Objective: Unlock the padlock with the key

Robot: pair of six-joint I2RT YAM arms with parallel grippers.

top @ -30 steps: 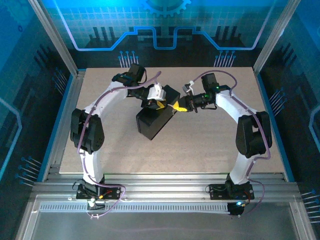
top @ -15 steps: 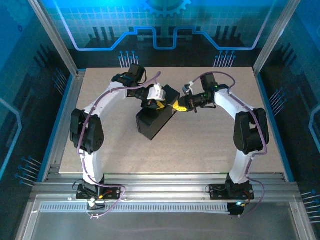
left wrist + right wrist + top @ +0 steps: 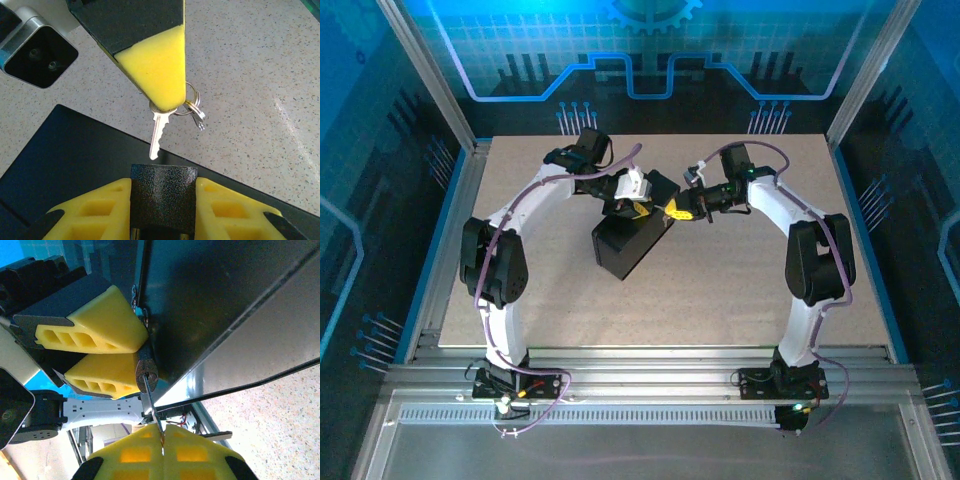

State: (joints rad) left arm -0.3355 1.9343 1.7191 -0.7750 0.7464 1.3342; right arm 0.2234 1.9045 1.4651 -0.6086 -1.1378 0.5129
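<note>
The padlock (image 3: 162,197) shows as a small dark speckled block clamped between the yellow fingers of my left gripper (image 3: 162,212), which is shut on it above the dark box (image 3: 65,160). My right gripper (image 3: 163,440) is shut on the head of the thin grey key (image 3: 151,400). The key's blade points at the padlock's oval keyhole face (image 3: 146,371) and its tip is just short of that face. From the left wrist, the key (image 3: 158,134) hangs tip-down just short of the padlock's edge, with a ring (image 3: 192,105) of spare keys behind. From above, both grippers (image 3: 638,208) (image 3: 675,211) meet over the box (image 3: 625,245).
The dark box lies tilted on the speckled tabletop (image 3: 250,75) between the arms. A metal frame rail (image 3: 430,250) borders the table on the left.
My right gripper has edged left toward the left gripper, bringing the key closer to the padlock. The left arm and the box have stayed put.
</note>
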